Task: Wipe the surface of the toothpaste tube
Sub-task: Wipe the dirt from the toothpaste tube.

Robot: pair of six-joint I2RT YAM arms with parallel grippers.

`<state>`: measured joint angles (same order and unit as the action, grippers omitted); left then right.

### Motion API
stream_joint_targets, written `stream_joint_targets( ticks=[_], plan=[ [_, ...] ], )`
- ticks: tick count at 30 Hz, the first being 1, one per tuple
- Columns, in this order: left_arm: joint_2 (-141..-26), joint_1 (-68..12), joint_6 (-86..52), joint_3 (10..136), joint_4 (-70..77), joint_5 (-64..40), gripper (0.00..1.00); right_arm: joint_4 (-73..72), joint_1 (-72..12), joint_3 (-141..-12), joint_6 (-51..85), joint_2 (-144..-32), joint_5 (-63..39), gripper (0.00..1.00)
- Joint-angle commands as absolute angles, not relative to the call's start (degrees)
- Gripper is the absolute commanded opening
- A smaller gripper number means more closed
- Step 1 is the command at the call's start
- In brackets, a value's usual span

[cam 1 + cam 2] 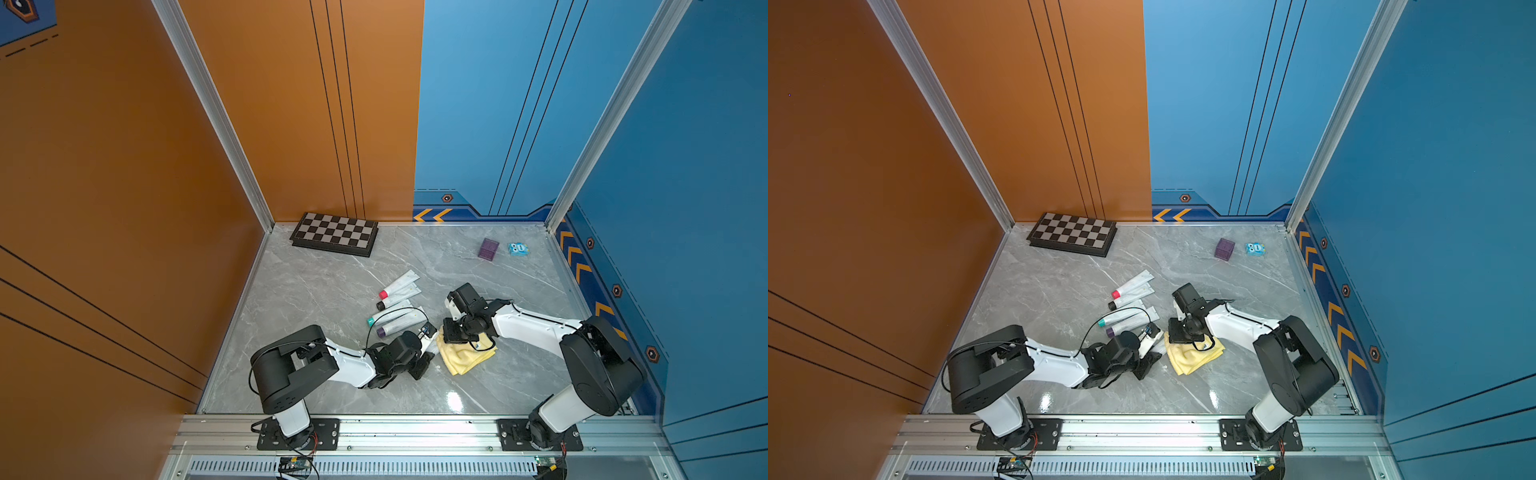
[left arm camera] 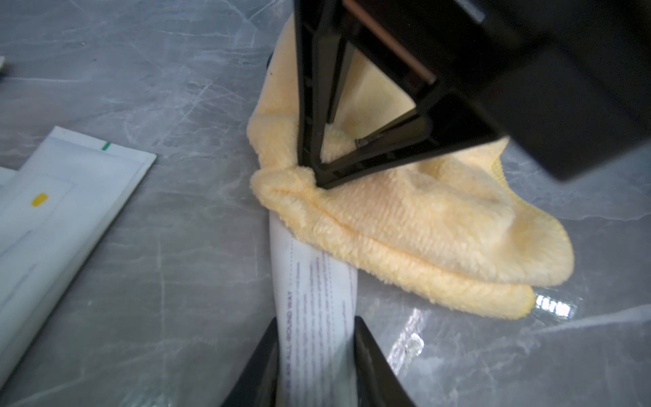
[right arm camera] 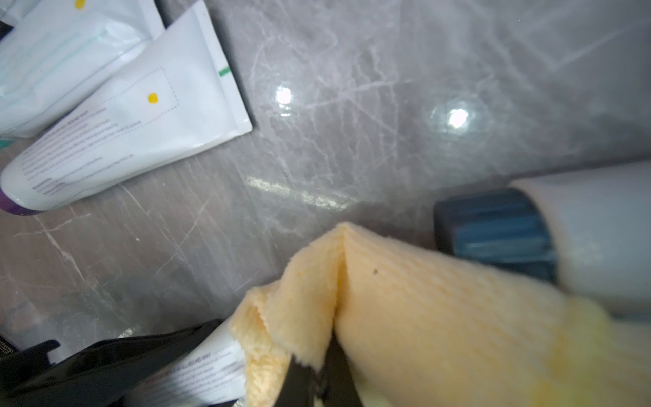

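Observation:
My left gripper [image 2: 316, 321] is shut on a white toothpaste tube [image 2: 313, 278] with purple print, one black finger on each side of it. The tube lies low over the marble table. Its far end is covered by a folded yellow cloth [image 2: 422, 225]. The right gripper [image 3: 317, 366] is shut on a fold of this cloth [image 3: 440, 317] and presses it down on the tube [image 3: 197, 370]. In both top views the two grippers meet at the table's middle front: left gripper [image 1: 428, 353], right gripper [image 1: 451, 332], cloth [image 1: 467, 357].
Several other white tubes [image 1: 399, 291] lie just behind the left gripper. Another tube with a dark blue cap [image 3: 493, 229] sits next to the cloth. A chessboard [image 1: 334, 235] lies at the back left. A purple cube [image 1: 488, 248] and a small blue toy [image 1: 518, 248] stand at the back right.

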<state>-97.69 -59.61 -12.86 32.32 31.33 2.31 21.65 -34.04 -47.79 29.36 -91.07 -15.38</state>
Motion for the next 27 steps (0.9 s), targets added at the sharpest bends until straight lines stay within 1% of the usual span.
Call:
stream_joint_targets(
  ticks=[1, 8, 14, 18, 23, 24, 27],
  plan=[
    [-102.5, -59.9, -12.1, 30.1, 19.9, -0.6, 0.32, 27.0, -37.9, -44.3, 29.6, -92.4, -21.6, 0.00],
    [-103.2, -59.9, -12.0, 30.5, 19.9, -0.8, 0.32, 27.8, -39.3, -43.7, 29.5, -93.0, -21.9, 0.00],
    [-102.5, -60.0, -11.9, 30.2, 19.9, -0.8, 0.32, 34.8, -37.8, -46.1, 26.9, -95.1, -7.8, 0.00],
    [-102.1, -59.9, -11.8, 29.9, 19.9, -0.6, 0.32, 36.5, -36.9, -46.5, 26.4, -95.6, -2.8, 0.00],
    [-102.4, -59.9, -11.8, 29.9, 19.9, -0.5, 0.32, 35.8, -37.8, -46.8, 26.5, -95.6, -4.5, 0.00],
    [-102.3, -59.9, -11.8, 29.9, 19.9, -0.5, 0.32, 35.4, -38.2, -46.8, 26.7, -95.5, -6.1, 0.00],
    [-102.3, -59.9, -11.8, 29.9, 19.9, -0.4, 0.32, 31.2, -39.3, -45.8, 27.8, -94.3, -16.5, 0.00]
  ],
)
